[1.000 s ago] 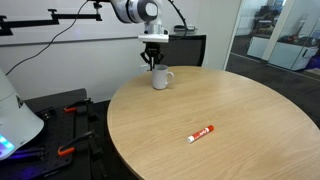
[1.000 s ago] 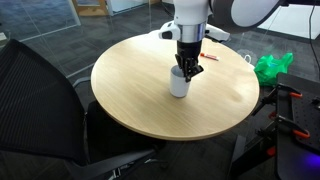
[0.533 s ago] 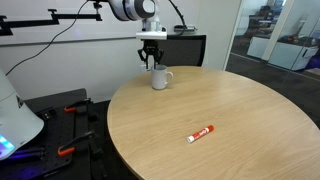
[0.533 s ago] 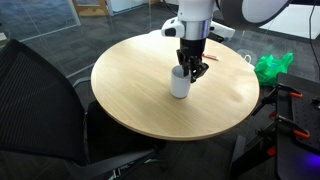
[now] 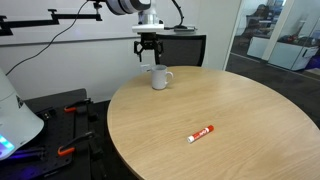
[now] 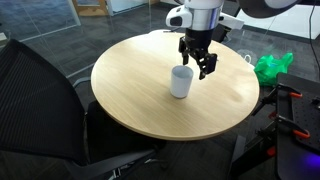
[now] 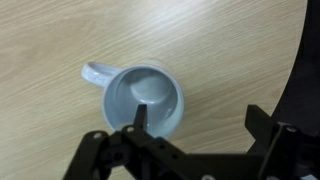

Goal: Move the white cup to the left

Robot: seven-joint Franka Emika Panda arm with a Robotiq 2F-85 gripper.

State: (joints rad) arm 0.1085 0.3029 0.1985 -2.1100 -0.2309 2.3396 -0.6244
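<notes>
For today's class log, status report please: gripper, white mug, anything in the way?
Gripper open, jaws empty, hovering above small glossy white ceramic mug. Mug upright on round wooden table, not held. Slim red-and-white marker lies well apart; nothing blocking.

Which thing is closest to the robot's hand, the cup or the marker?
The white cup, just below the end effector; the red-and-white marker lies far away.

No lettering, label, brand or number can be read on anything here.
</notes>
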